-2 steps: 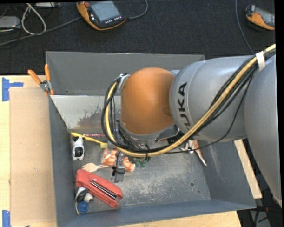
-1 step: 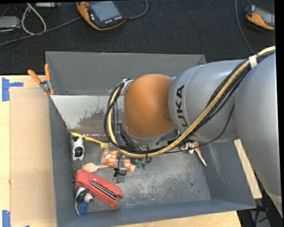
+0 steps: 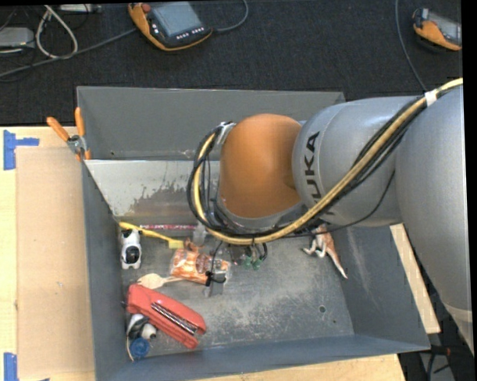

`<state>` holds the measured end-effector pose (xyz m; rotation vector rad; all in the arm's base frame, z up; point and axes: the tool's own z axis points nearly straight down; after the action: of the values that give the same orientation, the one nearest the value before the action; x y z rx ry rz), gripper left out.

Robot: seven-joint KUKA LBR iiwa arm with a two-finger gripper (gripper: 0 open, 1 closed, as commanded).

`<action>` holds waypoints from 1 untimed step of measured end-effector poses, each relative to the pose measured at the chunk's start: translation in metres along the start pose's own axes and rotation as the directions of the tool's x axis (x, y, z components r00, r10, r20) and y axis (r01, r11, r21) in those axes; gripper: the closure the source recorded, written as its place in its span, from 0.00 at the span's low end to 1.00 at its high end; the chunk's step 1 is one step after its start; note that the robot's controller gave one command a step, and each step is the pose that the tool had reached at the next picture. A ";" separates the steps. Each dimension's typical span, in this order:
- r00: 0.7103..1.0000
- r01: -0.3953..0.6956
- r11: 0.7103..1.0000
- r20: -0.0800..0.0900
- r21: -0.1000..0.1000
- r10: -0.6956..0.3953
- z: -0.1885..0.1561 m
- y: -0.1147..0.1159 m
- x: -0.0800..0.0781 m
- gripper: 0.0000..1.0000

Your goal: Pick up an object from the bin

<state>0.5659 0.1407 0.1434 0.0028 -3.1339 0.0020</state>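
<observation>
The orange crinkled packet (image 3: 188,265) lay just beside the tool (image 3: 214,275), on the view's left, seemingly touching it; whether the tool was open or closed could not be told.

1 camera looks down on the grey bin (image 3: 220,108) from above, slightly aslant. The arm (image 3: 426,187) enters from 3 o'clock.

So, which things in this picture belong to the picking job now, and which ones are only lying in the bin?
Job in hand: end effector; crinkly orange packet right beside it, mid-bin; grey bin.
Lying about: red flat case; white-and-black toy; pale figure by the right wall; blue-and-white thing, lower left corner.
</observation>
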 end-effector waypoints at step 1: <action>0.997 -0.071 0.997 0.009 -0.006 0.071 0.048 -0.028 -0.007 0.00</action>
<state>0.5727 0.1122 0.0951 -0.1084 -3.1411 -0.0064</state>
